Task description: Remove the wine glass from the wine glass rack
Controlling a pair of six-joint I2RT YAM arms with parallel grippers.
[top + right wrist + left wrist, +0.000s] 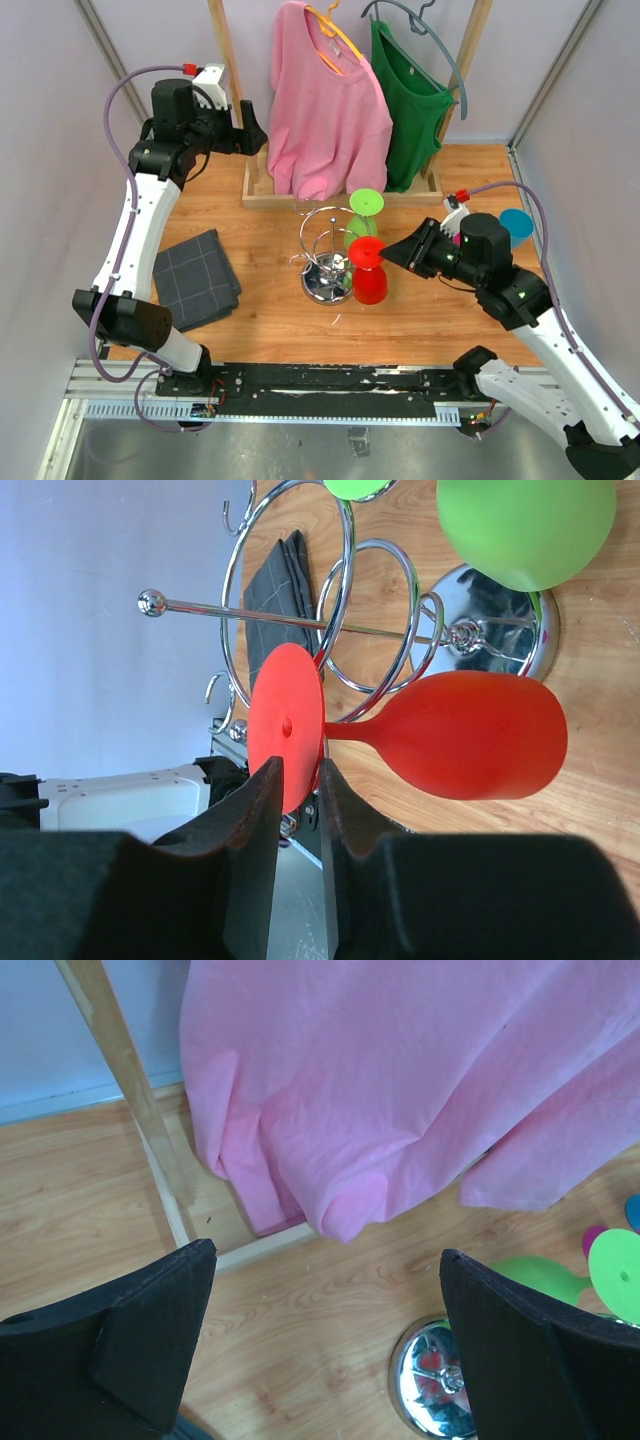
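The chrome wine glass rack [326, 272] stands mid-table; its mirrored base [505, 630] and looping arms show in the right wrist view, and the base [428, 1380] in the left wrist view. A red wine glass [369, 270] hangs upside down from a loop on its near side. My right gripper [300, 780] reaches in from the right [388, 254]. Its jaws stand narrow on either side of the rim of the red glass's [460, 735] round foot, with a slim gap still showing. A green wine glass [364, 206] hangs on the far side. My left gripper [328, 1255] hovers wide open, far back left [255, 135].
A wooden clothes rack [228, 60] at the back carries a pink sweater [325, 100] and a green shirt [410, 100]. A folded grey cloth [195, 275] lies at the left. A blue disc [516, 225] sits behind my right arm.
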